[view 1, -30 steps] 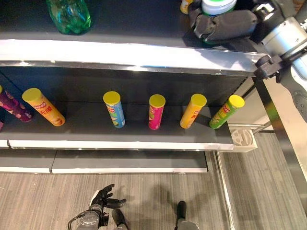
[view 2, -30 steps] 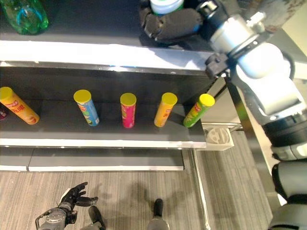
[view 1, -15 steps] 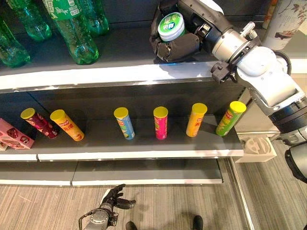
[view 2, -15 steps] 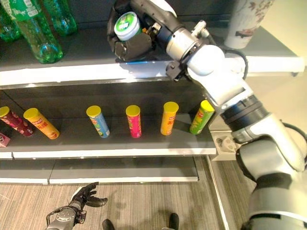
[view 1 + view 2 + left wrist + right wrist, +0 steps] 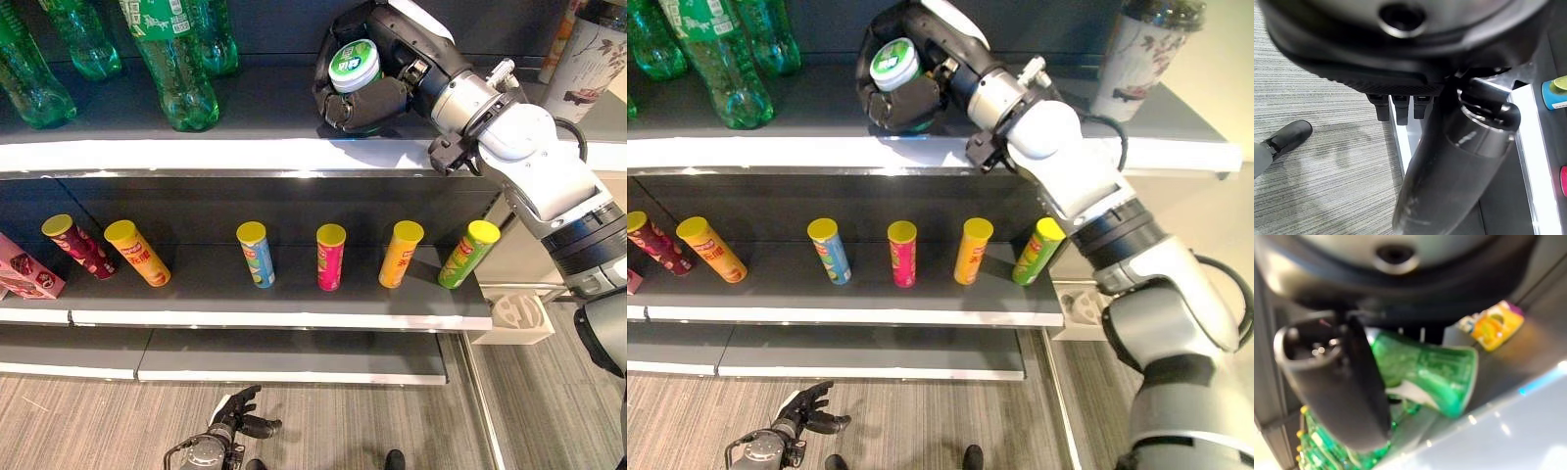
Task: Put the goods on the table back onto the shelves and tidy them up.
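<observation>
On top shelf [image 5: 245, 147] | right hand [image 5: 367, 103] grips green can [image 5: 354, 67]

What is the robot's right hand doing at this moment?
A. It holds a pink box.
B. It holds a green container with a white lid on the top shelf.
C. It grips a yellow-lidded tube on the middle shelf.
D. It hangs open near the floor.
B: the right hand is curled round the green container, tilted, at the top shelf.
</observation>
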`<state>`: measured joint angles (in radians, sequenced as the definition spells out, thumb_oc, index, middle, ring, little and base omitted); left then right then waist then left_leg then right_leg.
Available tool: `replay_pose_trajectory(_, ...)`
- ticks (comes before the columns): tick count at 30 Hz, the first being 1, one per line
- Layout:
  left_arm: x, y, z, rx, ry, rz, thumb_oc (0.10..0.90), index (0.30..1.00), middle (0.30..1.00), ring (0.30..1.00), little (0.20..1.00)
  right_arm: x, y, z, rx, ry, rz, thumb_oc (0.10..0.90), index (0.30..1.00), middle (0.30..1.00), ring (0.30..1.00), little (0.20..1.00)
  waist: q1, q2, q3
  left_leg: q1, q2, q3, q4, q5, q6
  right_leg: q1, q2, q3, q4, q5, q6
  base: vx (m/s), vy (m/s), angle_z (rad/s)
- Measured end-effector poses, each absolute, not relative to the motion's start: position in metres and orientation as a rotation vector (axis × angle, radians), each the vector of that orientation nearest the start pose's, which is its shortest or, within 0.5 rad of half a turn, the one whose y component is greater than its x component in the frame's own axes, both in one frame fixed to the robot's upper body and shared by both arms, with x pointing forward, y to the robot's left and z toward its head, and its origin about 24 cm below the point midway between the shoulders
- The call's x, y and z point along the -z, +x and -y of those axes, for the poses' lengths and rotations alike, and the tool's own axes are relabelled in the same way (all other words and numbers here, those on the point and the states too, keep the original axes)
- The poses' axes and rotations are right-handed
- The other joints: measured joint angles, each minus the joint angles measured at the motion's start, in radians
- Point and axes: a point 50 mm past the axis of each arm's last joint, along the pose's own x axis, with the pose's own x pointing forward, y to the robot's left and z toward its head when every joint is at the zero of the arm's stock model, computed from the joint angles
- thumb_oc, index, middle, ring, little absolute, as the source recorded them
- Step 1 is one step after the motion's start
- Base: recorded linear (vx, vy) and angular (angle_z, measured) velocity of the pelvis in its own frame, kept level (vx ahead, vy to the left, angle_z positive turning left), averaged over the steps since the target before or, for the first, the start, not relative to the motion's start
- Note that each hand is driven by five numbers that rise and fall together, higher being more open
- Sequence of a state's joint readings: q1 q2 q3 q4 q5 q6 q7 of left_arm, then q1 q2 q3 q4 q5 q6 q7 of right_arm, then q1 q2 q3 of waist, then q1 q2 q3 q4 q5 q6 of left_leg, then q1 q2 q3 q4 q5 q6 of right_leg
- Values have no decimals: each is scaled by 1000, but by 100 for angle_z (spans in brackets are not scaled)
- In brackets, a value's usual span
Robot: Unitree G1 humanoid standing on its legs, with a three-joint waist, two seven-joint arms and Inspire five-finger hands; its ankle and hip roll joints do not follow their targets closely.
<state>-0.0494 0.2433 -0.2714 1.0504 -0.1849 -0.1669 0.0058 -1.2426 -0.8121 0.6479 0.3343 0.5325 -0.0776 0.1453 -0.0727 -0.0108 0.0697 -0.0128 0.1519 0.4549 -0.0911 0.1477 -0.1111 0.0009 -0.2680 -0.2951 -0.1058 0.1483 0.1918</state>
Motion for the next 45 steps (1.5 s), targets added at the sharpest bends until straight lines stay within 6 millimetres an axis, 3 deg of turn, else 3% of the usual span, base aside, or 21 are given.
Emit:
replay_pose_trajectory(15, 138, 152, -206, 30, 199, -883, 800, 900, 900, 900, 900, -313, 347, 155, -444, -392, 618, 400, 300, 300, 300, 300, -19, -1, 0, -9, -2, 3, 0, 0, 0, -13, -1, 4, 0, 0, 1, 0, 0, 0)
replay_pose_trajectory(45, 141, 146, -203, 23, 179, -898, 800, 900, 900, 900, 900, -314, 347, 163, -387, -412, 622, 400, 300, 300, 300, 300, 7, 1, 3, -9, -2, -1, 0, 0, 0, -10, -1, -1, -1, -4, 5, 0, 0, 0)
